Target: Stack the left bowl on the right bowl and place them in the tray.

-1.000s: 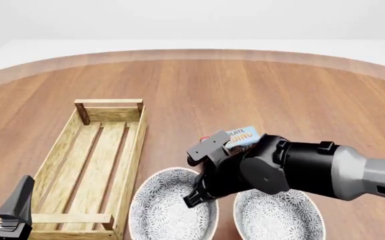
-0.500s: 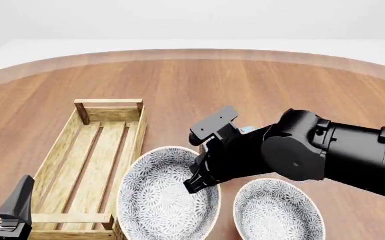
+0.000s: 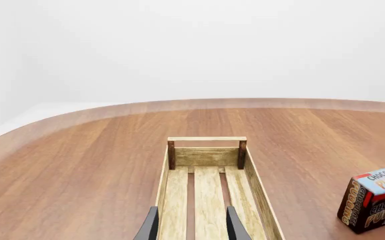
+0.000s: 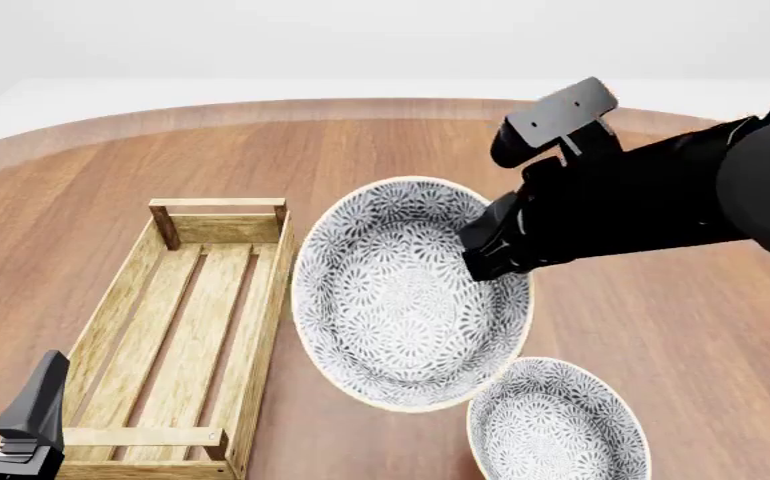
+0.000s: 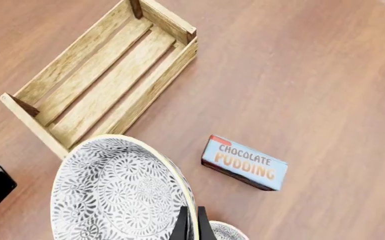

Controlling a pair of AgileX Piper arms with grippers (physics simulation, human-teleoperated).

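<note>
Your right gripper [image 4: 489, 245] is clamped on the left bowl's [image 4: 405, 290] rim, holding it tilted in the air beside the tray [image 4: 172, 330], above the right bowl [image 4: 556, 425]. Your left gripper [image 3: 191, 231] stands parted just off the tray's near left corner.

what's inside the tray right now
Nothing can be seen in the tray: its slatted bottom shows bare in all three views. The lifted bowl hangs beside it in the right gripper. The left gripper covers a bit of the near end.
</note>
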